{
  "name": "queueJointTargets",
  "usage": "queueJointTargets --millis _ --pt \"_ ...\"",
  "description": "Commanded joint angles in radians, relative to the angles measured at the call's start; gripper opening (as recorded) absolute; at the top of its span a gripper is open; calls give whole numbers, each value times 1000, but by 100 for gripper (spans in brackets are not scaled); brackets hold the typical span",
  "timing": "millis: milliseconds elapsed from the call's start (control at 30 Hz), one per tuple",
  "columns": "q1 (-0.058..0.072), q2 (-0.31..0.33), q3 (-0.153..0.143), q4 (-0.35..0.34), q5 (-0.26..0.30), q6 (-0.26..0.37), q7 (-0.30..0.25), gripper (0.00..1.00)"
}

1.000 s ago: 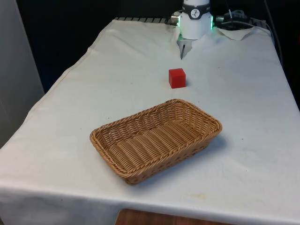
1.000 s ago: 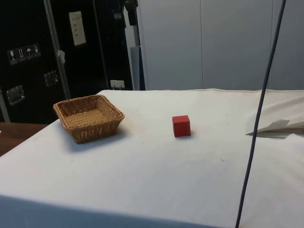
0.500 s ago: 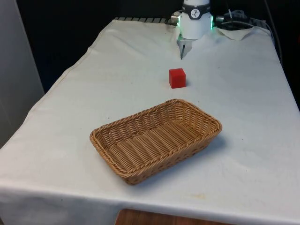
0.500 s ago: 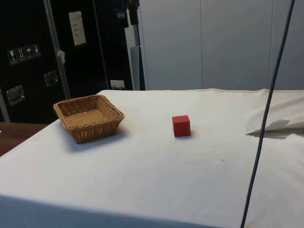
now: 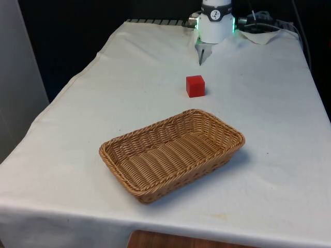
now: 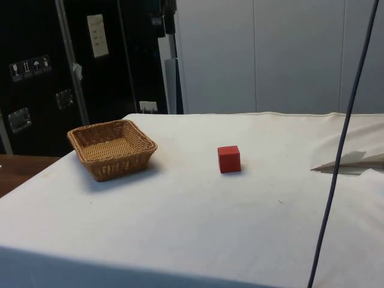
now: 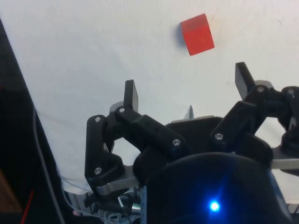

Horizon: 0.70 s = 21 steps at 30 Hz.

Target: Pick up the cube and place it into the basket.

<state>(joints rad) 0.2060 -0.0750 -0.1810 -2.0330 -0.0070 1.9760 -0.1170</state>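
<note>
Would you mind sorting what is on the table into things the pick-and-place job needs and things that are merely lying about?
Needed for the job:
- red cube, resting on the cloth, apart from the basket
- wicker basket, nothing in it
- end effector, fingers spread wide, holding nothing

Merely lying about:
- white cloth covering the table
- dark cable hanging in the side view

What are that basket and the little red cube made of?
The basket looks like woven wicker or rattan, tan and unpainted: the interlaced strands and braided rim show plainly. The red cube has flat, matte, evenly coloured faces with crisp edges; probably painted wood, plastic or foam, the look leaves that open.
</note>
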Motion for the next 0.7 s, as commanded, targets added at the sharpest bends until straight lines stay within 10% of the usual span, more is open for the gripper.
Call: queueJointTargets --millis 0,667 --pt "1 -3 1 -12 -2 16 -10 100" --pt "2 15 5 -47 -4 37 -130 100"
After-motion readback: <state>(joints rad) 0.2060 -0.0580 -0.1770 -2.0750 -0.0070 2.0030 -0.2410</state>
